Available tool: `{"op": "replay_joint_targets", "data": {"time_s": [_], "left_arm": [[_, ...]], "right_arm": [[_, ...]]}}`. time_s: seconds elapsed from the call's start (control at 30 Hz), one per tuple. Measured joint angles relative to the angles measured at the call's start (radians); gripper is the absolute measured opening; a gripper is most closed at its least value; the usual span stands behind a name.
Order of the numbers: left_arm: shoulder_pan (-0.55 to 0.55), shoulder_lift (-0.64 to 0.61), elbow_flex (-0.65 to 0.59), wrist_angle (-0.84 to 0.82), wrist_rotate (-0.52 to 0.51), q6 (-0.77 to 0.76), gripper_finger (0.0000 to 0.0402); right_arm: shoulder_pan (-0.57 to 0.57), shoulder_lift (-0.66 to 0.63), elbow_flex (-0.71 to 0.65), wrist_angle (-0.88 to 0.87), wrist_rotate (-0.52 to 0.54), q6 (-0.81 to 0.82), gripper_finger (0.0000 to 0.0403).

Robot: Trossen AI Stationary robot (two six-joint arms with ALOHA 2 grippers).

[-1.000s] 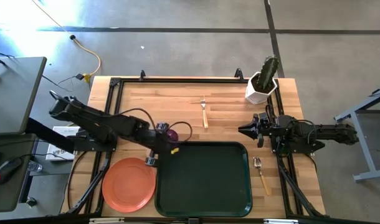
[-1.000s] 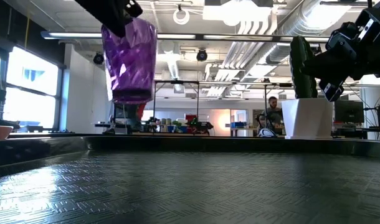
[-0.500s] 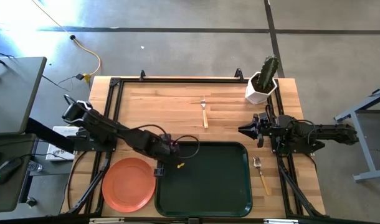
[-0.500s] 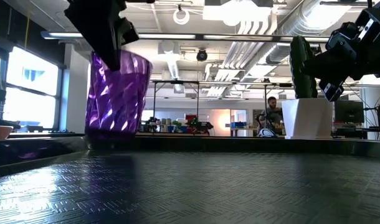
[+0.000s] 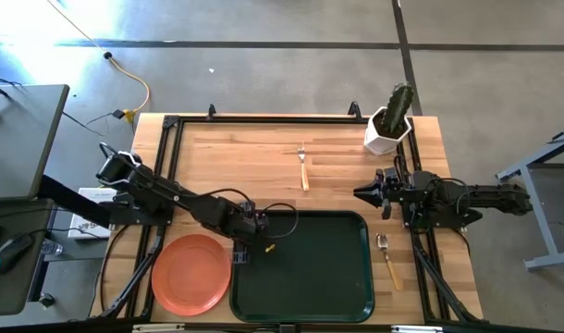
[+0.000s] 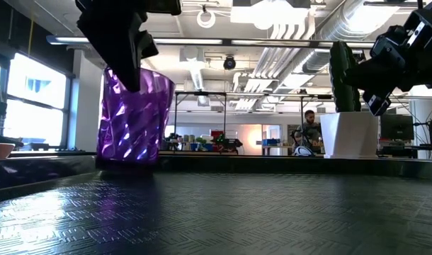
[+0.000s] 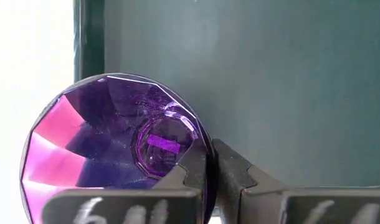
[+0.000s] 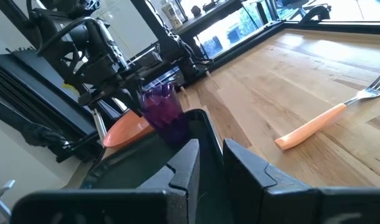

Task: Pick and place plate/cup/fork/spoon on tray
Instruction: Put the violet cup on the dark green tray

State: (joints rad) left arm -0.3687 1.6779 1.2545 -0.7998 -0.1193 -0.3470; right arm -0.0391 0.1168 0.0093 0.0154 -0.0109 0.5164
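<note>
- One cup (image 6: 134,117) stands at the tray (image 5: 328,277)'s near-left corner, its rim pinched by the left gripper (image 7: 210,180).
- Risk: opening while tilted could tip it over the raised edge.
- Right gripper (image 5: 363,193) waits near the cactus pot (image 5: 387,132), fingers nearly together, empty.

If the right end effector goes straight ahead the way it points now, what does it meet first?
Probably nothing soon: the right end effector points left across bare table, between the fork and the tray. Farther on stand the cup and the left end effector.
</note>
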Motion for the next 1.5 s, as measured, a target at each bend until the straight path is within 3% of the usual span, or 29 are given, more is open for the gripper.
{"op": "replay_joint_targets", "data": {"time_s": [0.53,0.97,1.5], "left_arm": [[0.001,0.000,0.000,0.004,0.005,0.000,0.0045],[0.002,0.000,0.000,0.004,0.037,-0.045,0.0108],[0.005,-0.058,0.000,0.005,0.094,-0.045,0.0113]], "right_arm": [[0.000,0.001,0.000,0.000,0.000,0.000,0.0064],[0.000,0.001,0.000,0.000,0.000,0.000,0.0064],[0.000,0.001,0.000,0.000,0.000,0.000,0.0064]]}}
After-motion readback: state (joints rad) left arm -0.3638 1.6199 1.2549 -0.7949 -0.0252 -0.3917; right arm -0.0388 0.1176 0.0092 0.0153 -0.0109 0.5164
